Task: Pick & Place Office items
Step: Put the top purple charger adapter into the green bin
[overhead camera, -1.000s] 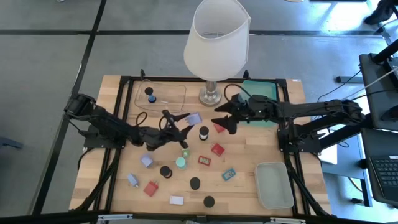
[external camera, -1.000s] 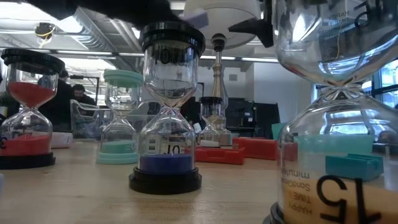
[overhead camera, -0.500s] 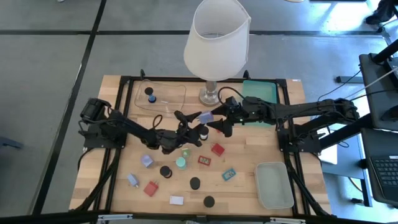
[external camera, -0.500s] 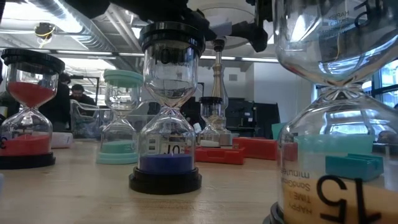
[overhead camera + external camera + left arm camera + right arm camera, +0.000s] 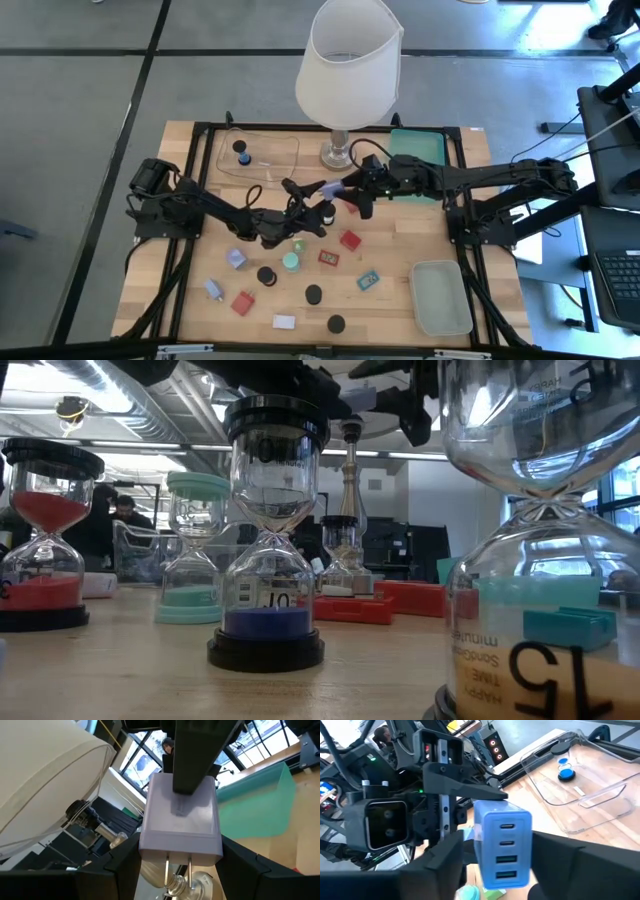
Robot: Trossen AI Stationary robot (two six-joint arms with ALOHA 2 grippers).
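Note:
A lavender charger block (image 5: 331, 187), with metal prongs (image 5: 177, 870) at one end and ports (image 5: 506, 845) at the other, hangs above the table in front of the lamp base (image 5: 338, 155). My left gripper (image 5: 320, 192) reaches it from the table's left and is shut on it. My right gripper (image 5: 344, 190) comes from the right and is shut on the same block. Other office items lie on the wood below: red blocks (image 5: 349, 240), black caps (image 5: 313, 294), a white block (image 5: 284, 322), a teal tag (image 5: 368, 281). My left gripper pinches the block's two narrow sides (image 5: 145, 845) between its fingers at the prong end, coming about level from the table's left. The block is lifted clear of the table. My right gripper has the block's port end between its two fingers, one finger (image 5: 192, 755) lying on a broad face (image 5: 180, 812). It comes from the table's right, slanting slightly down. The block stays clear of the table, held by both grippers.
A big white-shaded lamp (image 5: 350, 55) stands at the far middle. A clear tray (image 5: 275, 160) with a black-and-blue piece lies far left, a teal tray (image 5: 418, 150) far right, a pale green tray (image 5: 440, 298) near right. Hourglass timers (image 5: 265, 530) fill the low view.
My left gripper has carried the lavender block toward the table's right, up to my right gripper, rolling a little, then stopped. My right gripper, open a second ago, has shut on the block's free end. The block stays lifted clear.

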